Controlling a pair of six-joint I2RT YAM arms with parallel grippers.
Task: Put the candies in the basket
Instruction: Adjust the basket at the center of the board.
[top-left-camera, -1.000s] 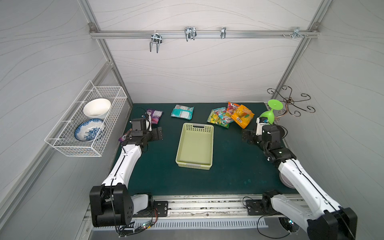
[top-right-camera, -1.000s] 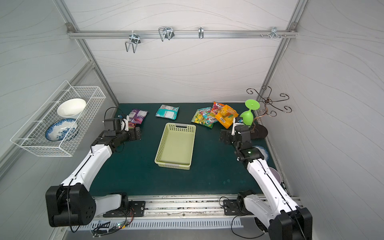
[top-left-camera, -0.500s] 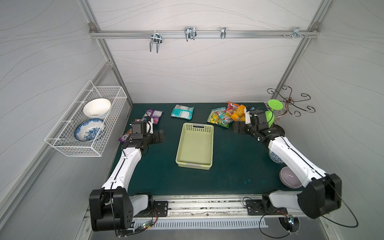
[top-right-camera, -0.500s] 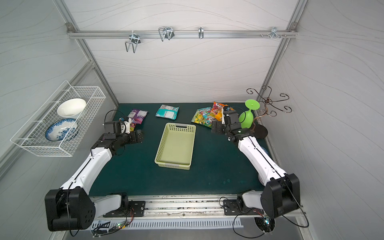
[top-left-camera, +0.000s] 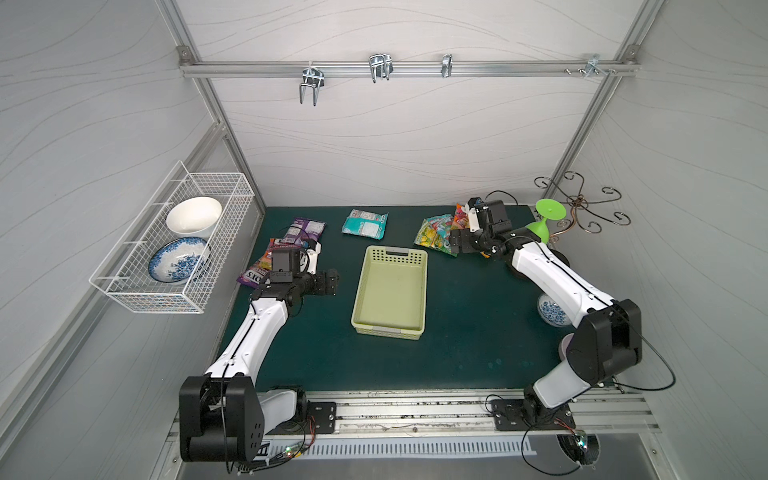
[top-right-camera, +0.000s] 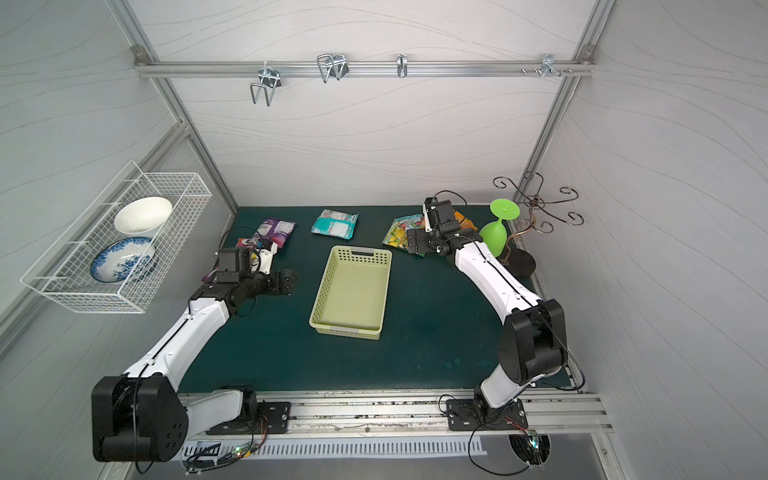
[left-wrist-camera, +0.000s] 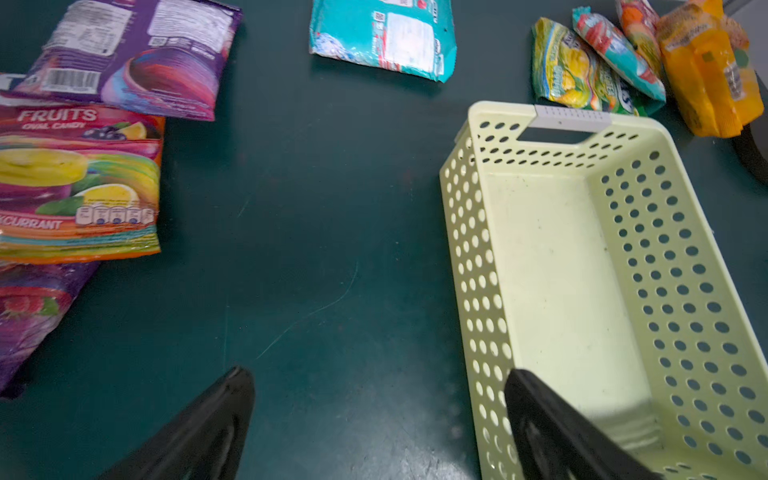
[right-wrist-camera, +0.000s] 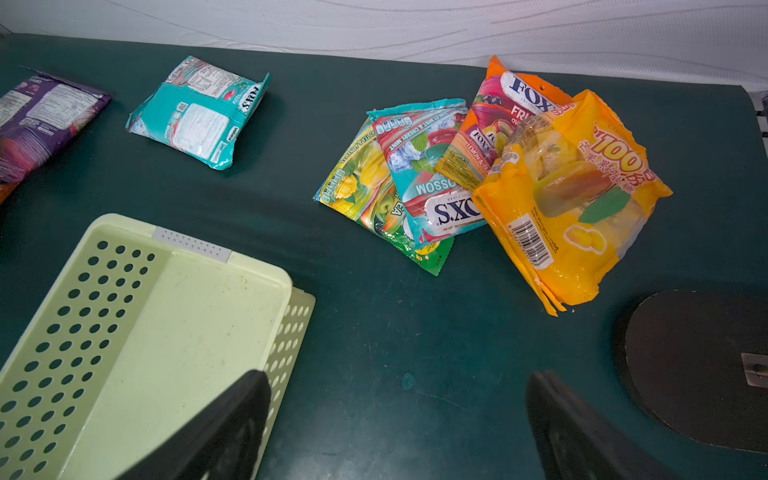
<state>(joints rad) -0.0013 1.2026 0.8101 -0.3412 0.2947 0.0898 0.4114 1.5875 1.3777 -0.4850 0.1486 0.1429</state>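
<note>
Since a second ago, right gripper swung from low beside the green goblet up to the back-right candy pile, and left gripper shifted a little forward and toward the basket; basket and candies unmoved. Right fingers spread wide with only bare green mat between them, holding nothing, poised just short of the pile's near edge; in that pile a yellow-green bag lowest, a teal cherry-mint FOX'S bag over it, an orange FOX'S fruits bag behind, and a yellow-orange mango bag on top at the outer side. Left fingers likewise wide apart and gripping nothing, over the mat between basket and left-hand bags; one fingertip overlapping the basket's perforated wall in the left wrist view. Left-hand bags overlapping at the mat's edge: purple bag, FRUITS oval-candy bag, another purple bag. Single teal bag alone near the back wall, beyond the basket's handle end. Pale yellow-green basket mid-mat, every candy bag outside it. Wire-mesh rack on the left wall, with a white bowl and a blue-patterned bowl.
</note>
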